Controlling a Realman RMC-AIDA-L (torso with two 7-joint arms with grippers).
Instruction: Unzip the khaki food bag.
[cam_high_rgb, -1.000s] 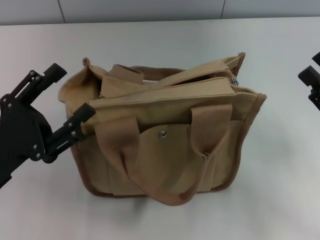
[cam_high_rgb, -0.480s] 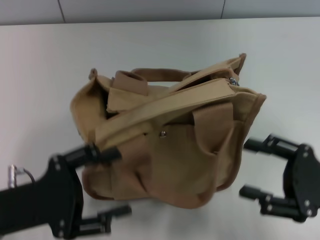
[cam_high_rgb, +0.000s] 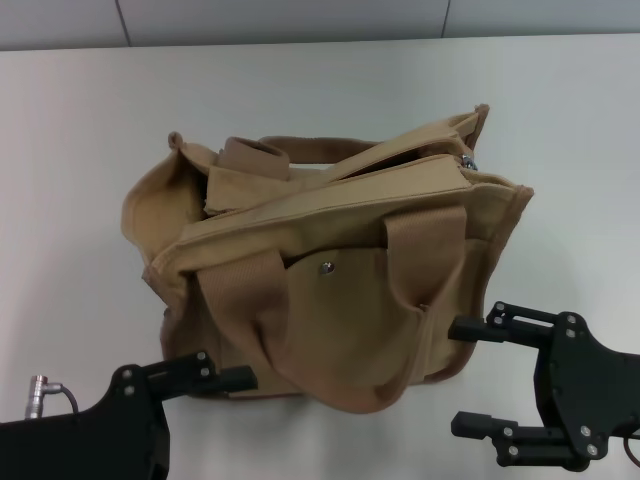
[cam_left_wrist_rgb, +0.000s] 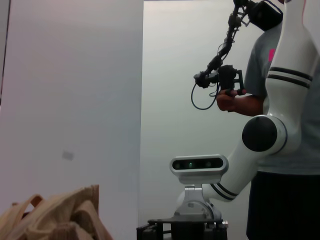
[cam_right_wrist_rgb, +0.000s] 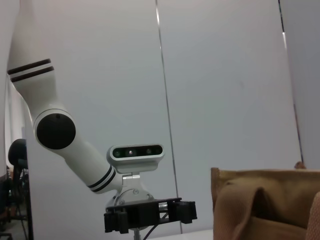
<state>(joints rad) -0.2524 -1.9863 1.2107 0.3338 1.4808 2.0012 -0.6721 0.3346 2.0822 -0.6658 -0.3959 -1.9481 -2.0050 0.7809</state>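
Observation:
The khaki food bag (cam_high_rgb: 340, 300) stands on the white table (cam_high_rgb: 80, 150), front pocket and silver snap (cam_high_rgb: 325, 266) facing me. Its metal zipper pull (cam_high_rgb: 467, 160) sits at the right end of the top, and a dark gap shows between the top edges beside it. My left gripper (cam_high_rgb: 215, 440) is low at the bag's front left, open and empty; one finger (cam_high_rgb: 205, 378) lies near the base and the other is cut off by the picture's edge. My right gripper (cam_high_rgb: 465, 378) is open and empty just off the bag's front right corner. The bag also shows in the left wrist view (cam_left_wrist_rgb: 60, 215) and the right wrist view (cam_right_wrist_rgb: 260, 205).
The front handle (cam_high_rgb: 330, 370) hangs down over the pocket, and the rear handle (cam_high_rgb: 320, 145) lies across the top. A person (cam_left_wrist_rgb: 280, 100) holding a black device stands behind my body in the left wrist view.
My left gripper has left the bag's left end and dropped to the front left. My right gripper has come in from the right edge. The bag tilted, then settled back.

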